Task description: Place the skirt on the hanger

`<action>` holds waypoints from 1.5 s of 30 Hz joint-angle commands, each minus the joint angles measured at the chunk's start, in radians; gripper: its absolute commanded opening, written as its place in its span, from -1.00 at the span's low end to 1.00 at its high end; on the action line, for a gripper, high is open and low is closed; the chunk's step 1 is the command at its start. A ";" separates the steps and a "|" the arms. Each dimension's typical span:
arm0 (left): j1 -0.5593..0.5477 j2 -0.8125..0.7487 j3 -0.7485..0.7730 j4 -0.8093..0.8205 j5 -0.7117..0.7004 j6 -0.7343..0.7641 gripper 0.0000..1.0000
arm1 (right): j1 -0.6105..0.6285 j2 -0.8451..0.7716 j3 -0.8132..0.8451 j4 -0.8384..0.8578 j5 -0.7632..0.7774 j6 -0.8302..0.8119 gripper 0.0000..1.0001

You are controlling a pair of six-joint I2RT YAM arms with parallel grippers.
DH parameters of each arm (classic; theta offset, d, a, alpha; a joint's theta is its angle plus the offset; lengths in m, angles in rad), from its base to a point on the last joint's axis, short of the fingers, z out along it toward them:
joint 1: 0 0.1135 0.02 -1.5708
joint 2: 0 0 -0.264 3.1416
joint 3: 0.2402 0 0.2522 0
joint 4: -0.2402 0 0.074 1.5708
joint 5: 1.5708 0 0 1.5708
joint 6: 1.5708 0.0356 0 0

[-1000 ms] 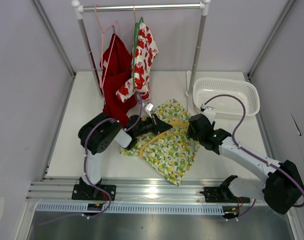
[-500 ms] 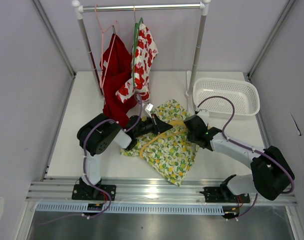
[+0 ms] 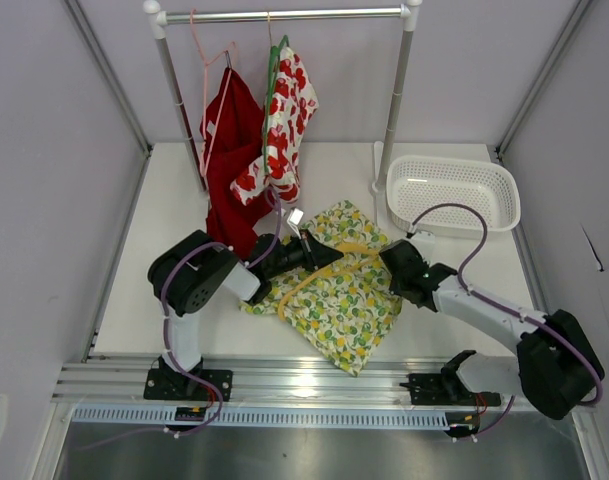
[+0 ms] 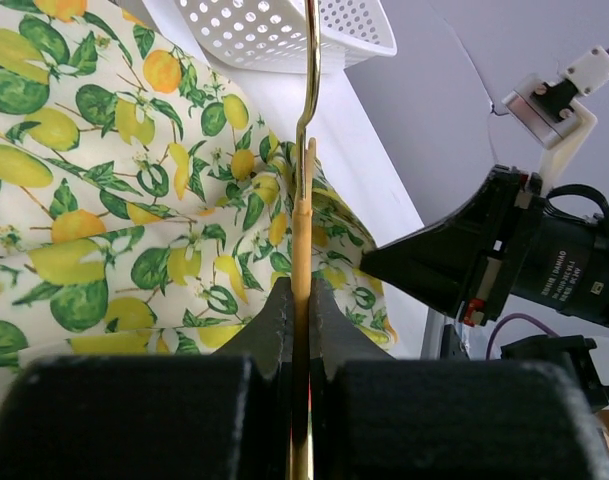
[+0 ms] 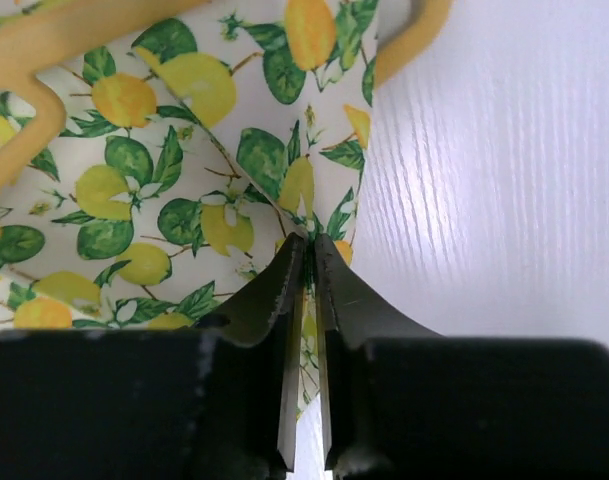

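The lemon-print skirt (image 3: 344, 305) lies flat on the table between my two arms. The yellow-tan hanger (image 3: 319, 273) rests across its upper part. My left gripper (image 3: 331, 257) is shut on the hanger's thin shaft (image 4: 302, 215), low over the skirt (image 4: 124, 190). My right gripper (image 3: 392, 264) is at the skirt's right edge. In the right wrist view this gripper (image 5: 309, 246) is shut on a fold of the skirt (image 5: 164, 170) at that edge. One curved hanger end (image 5: 34, 45) lies just beyond, past the cloth's edge.
A rail (image 3: 284, 14) at the back carries a red garment (image 3: 229, 150) on a pink hanger (image 3: 206, 60) and a white red-flowered garment (image 3: 286, 120) on a green hanger (image 3: 274, 60). A white basket (image 3: 454, 190) stands at the back right, just behind my right arm.
My right gripper has closed from open onto the skirt's right edge, and its arm has shifted slightly. The left gripper stays shut on the hanger.
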 commanded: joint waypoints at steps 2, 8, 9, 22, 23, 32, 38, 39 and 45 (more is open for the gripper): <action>-0.005 -0.056 -0.003 0.410 -0.044 0.007 -0.99 | 0.007 -0.118 -0.024 -0.102 0.005 0.099 -0.88; -0.005 -0.054 0.003 0.440 -0.079 -0.014 -0.99 | 0.059 -0.227 -0.037 -0.202 -0.019 0.203 -1.00; -0.005 -0.054 -0.006 0.445 -0.085 -0.016 -0.99 | 0.076 -0.234 -0.041 -0.209 -0.024 0.223 -1.00; -0.002 -0.080 -0.032 0.479 -0.104 -0.051 -0.99 | 0.106 -0.330 -0.063 -0.314 0.039 0.339 -0.74; -0.002 -0.088 -0.043 0.479 -0.096 -0.052 -0.99 | 0.078 -0.345 -0.061 -0.314 0.036 0.323 -0.64; -0.020 -0.146 -0.079 0.451 -0.012 -0.020 -0.98 | 0.102 -0.370 -0.001 -0.275 0.042 0.230 0.11; -0.036 -0.116 -0.086 0.477 0.053 -0.020 -0.99 | 0.159 -0.379 0.075 -0.037 -0.011 -0.046 0.25; -0.039 -0.116 -0.088 0.477 0.059 -0.014 -0.99 | 0.147 -0.364 0.080 -0.003 -0.030 -0.071 0.27; -0.050 -0.143 -0.100 0.412 0.074 0.049 -0.99 | 0.050 -0.177 0.210 0.212 -0.263 -0.215 0.26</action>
